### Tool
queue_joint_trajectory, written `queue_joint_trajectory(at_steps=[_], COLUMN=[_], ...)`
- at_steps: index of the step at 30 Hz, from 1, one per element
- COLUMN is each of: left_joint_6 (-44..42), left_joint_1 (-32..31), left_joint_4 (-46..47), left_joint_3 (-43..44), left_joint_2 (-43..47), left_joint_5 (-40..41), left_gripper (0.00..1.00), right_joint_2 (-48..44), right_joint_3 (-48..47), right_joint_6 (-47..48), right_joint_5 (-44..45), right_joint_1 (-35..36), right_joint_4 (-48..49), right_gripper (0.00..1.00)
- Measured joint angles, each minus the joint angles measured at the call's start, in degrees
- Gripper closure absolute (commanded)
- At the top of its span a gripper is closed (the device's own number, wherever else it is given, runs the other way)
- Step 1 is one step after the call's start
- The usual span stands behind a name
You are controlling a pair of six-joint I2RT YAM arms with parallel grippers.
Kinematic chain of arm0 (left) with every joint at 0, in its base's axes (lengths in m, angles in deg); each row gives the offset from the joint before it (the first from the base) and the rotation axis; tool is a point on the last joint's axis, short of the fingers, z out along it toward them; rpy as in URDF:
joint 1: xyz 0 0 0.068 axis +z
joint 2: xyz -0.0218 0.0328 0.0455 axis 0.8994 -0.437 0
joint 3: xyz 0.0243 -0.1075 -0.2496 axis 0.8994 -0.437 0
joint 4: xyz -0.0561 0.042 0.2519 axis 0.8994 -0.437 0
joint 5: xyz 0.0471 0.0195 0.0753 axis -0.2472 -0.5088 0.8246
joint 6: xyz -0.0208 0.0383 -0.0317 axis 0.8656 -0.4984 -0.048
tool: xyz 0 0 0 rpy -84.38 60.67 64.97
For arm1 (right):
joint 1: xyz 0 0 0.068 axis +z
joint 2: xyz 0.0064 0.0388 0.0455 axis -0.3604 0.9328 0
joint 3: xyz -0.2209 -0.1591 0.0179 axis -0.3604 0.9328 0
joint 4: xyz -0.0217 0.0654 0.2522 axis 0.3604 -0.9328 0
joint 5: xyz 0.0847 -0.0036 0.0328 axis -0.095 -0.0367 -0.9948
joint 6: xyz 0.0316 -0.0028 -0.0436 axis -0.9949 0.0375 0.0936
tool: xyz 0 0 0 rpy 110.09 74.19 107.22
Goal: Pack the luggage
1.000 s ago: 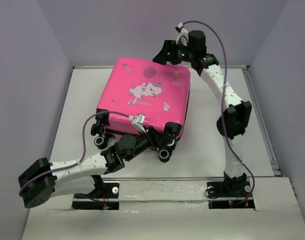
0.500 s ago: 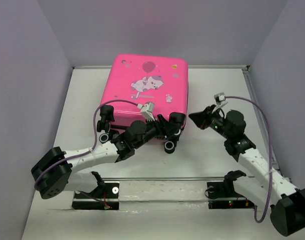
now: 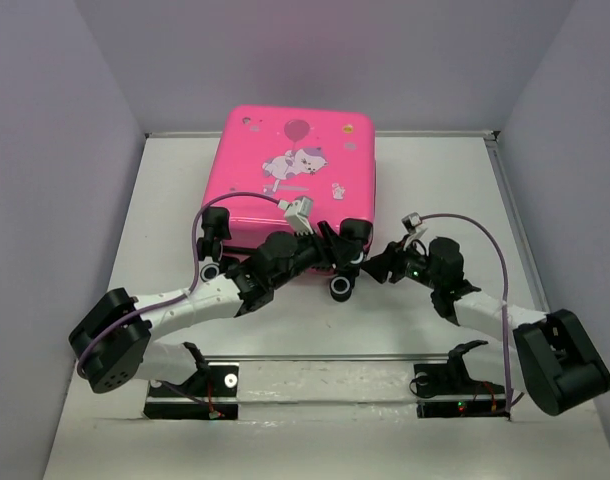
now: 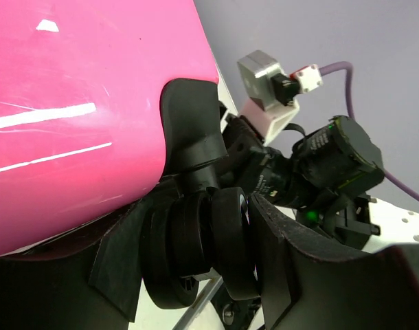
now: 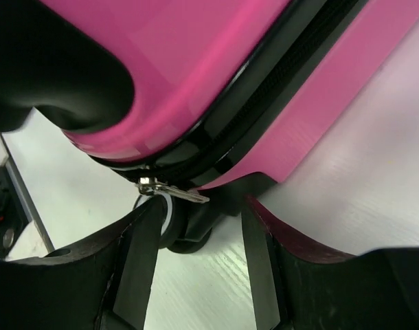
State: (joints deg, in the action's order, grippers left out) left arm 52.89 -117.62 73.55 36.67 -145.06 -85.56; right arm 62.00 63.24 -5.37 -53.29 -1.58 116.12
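Note:
The luggage point(image 3: 295, 170), a hot-pink hard-shell suitcase with a white cartoon animal print, lies flat and closed at the back middle of the table. My left gripper point(image 3: 340, 258) is at its near right corner, shut on one of the black wheels point(image 4: 227, 240) under the pink shell point(image 4: 79, 103). My right gripper point(image 3: 377, 268) reaches the same corner from the right. Its jaws point(image 5: 199, 213) stand open with nothing between them. The metal zipper pull point(image 5: 175, 193) hangs from the black zipper band point(image 5: 264, 103) just beyond its left fingertip, above another wheel point(image 5: 185, 227).
Two more wheels point(image 3: 213, 270) stick out at the suitcase's near left corner. Grey walls close in the white table point(image 3: 435, 190) on the left, back and right. The arm bases point(image 3: 200, 385) sit on the near edge.
The right arm swung from behind the suitcase's far right corner round to its near right corner. The suitcase slid back and squared up, the left gripper staying on the wheel.

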Motion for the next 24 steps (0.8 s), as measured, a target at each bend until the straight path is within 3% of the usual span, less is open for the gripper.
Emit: queue_joint_trajectory(at_steps=[5,14,16,18,24], left_joint_6=[0.0,0.0,0.1,0.1,0.3], left_joint_1=[0.1,0.2,0.2,0.3,0.8], left_joint_4=[0.0,0.0,0.0,0.1,0.3], left_joint_3=[0.0,0.0,0.0,0.0,0.0], left_joint_2=[0.0,0.0,0.0,0.0,-0.3], left_joint_5=[-0.1,-0.2,-0.2,-0.3,-0.4], left_gripper=[0.94,0.94,0.94,0.94,0.94], right_joint_2=[6.0,6.8,6.8,7.0,7.6], right_joint_3=[-0.3,-0.3,-0.5,-1.1,-1.5], right_joint_6=[0.9,1.0,1.2,1.6,1.7], right_joint_5=[-3.7,-7.0,-7.0,-7.0,-7.5], right_joint_1=[0.0,0.0,0.0,0.0,0.1], right_joint_4=[4.2,9.1,8.9,8.1,8.0], right_gripper=[0.44,0.45,0.51,0.66,0.93])
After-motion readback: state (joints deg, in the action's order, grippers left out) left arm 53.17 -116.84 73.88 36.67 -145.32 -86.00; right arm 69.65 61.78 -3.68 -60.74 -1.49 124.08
